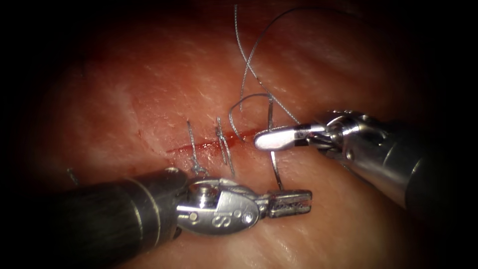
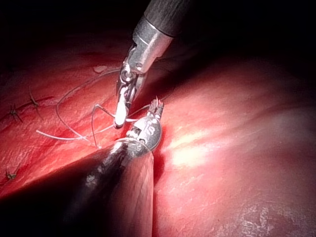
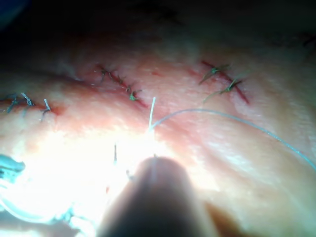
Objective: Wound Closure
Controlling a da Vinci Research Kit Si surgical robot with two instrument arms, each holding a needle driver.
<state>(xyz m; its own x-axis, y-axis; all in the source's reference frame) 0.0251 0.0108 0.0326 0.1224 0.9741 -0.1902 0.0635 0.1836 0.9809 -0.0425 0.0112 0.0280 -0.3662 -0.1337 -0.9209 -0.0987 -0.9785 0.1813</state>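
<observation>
The curved needle (image 1: 273, 164) is out of the tissue (image 1: 149, 89) and stands upright over the right end of the cut (image 1: 199, 146). My right tool (image 1: 275, 139) is shut on it at mid-curve. The needle's lower end reaches the left tool (image 1: 293, 202), whose jaws look slightly parted just below it. From the needle's upper end, thread (image 1: 249, 67) loops down into the tissue beside the cut and runs off upward. In the left wrist view the right tool (image 2: 120, 112) holds the needle close by the left tool (image 2: 156, 107). The thread (image 3: 222, 113) arcs across the tissue.
Two finished stitches (image 1: 192, 149) (image 1: 222, 144) cross the cut left of the needle, with red fluid along the cut line. More old stitches (image 3: 224, 84) mark the tissue. The left shaft (image 1: 99, 214) lies low across the near tissue.
</observation>
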